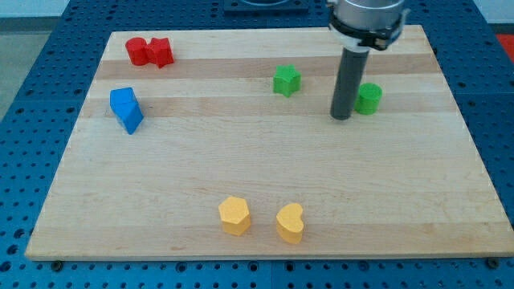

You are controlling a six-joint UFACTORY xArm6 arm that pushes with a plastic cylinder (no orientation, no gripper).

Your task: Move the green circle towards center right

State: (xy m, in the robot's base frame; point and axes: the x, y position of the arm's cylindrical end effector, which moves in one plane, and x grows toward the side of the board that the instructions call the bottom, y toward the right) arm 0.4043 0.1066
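Observation:
The green circle (369, 98) stands on the wooden board (265, 168) at the view's upper right. My tip (342, 117) rests on the board just left of the green circle, close to it, with a thin gap or light contact that I cannot tell apart. The dark rod rises straight up from the tip to the arm's head at the view's top.
A green star-shaped block (286, 80) sits left of the rod. Two red blocks (149, 51) touch each other at the upper left. Two blue blocks (126, 108) sit together at the left. A yellow hexagon (234, 215) and a yellow heart (291, 223) lie near the bottom edge.

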